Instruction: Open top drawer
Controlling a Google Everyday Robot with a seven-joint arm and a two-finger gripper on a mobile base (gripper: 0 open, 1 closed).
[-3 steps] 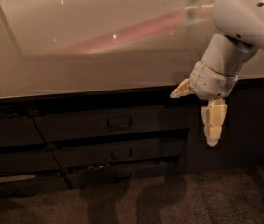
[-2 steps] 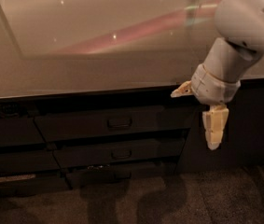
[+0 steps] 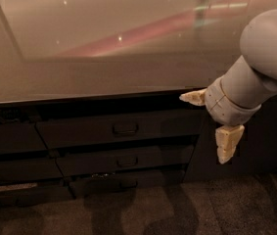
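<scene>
Judging by its front, top drawer (image 3: 74, 132) is taken as unopened; gripper (image 3: 202, 129), fingers spread apart, is positioned clear of the untouched handle (image 3: 125, 129).

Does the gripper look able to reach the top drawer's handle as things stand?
Probably yes: the open gripper hangs just right of the top drawer, with nothing between it and the handle.

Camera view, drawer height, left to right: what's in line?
Narrow side drawer → top drawer, loop handle at its centre → gripper, open, by the drawer's right end → white arm.
</scene>
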